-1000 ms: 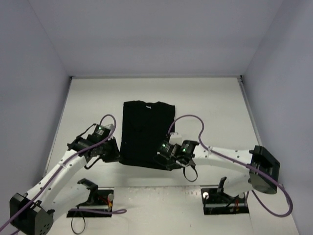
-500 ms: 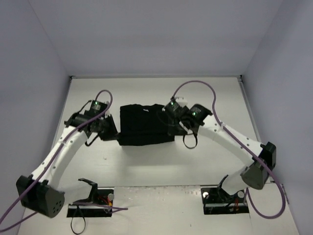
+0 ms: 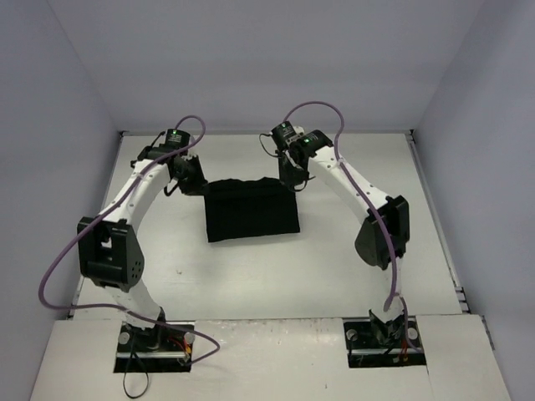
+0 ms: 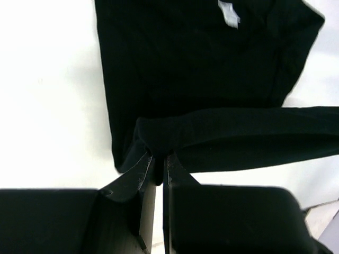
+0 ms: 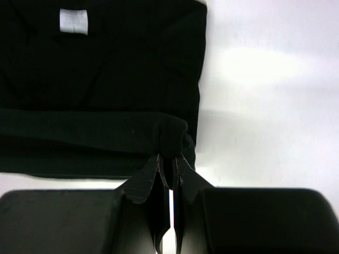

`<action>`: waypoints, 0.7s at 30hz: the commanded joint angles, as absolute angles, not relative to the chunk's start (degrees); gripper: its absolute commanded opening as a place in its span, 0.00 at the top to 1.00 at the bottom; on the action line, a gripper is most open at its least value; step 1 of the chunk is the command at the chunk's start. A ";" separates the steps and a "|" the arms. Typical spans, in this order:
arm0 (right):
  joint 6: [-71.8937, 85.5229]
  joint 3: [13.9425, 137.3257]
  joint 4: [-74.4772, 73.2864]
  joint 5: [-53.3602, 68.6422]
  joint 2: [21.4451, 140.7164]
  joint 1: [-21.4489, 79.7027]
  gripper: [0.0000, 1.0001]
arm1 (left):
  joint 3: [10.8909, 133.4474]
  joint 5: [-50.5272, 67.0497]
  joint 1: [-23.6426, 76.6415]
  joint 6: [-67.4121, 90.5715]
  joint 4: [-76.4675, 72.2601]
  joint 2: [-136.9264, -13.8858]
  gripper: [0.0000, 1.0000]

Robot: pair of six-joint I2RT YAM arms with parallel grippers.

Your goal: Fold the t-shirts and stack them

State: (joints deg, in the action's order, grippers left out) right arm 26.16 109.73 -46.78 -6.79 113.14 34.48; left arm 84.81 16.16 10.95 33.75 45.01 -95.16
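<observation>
While both arms are stretched far out over the surface (image 3: pixel 359 251), the black t-shirt (image 3: pixel 251 213) lies between the two sets of fingers, doubled over into a short rectangle.

- Left fingers (image 4: pixel 142 177): closed tight, a bunched corner of cloth clamped at the tips. The folded band runs off to the right of the tips.
- Right fingers (image 5: pixel 150 177): also pressed together on a bunched corner. The band runs off to the left of the tips.
- So each arm has one end of the same edge, w/ the band spanning tip to tip.
- White tag (image 4: pixel 229 13) is past the tips on the lower layer, not covered.
- The rest of the shirt lies flat ahead of and under both sets of fingers, touching the surface.

Handling (judgement):
- Light, limp, no stiffness, so it prob. sags wherever unsupported and wrinkles easily.
- Not fragile. Main risk is the thin pinch slipping or catching only one layer.
- Best hold is at the outer corners of an edge, both arms at once, w/ the span kept taut so it lays down straight.
- The fold looks about ready to set down. For the next fold, grip approx. at the side edges.
</observation>
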 commanded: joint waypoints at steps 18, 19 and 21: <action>15.66 136.87 -48.67 -7.38 138.58 27.40 0.92 | 101.71 13.36 5.60 30.08 40.16 -114.70 1.00; 15.56 136.93 -48.50 -7.21 138.78 27.18 0.90 | 101.69 13.31 5.54 30.06 40.03 -114.96 1.00; 15.11 137.61 -48.35 -7.21 138.93 26.85 0.78 | 102.14 13.20 5.24 29.54 39.62 -115.48 0.96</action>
State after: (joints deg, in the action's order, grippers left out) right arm 17.89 134.57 -46.71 -4.06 139.68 29.51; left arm 99.35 16.32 7.60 31.51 41.00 -116.44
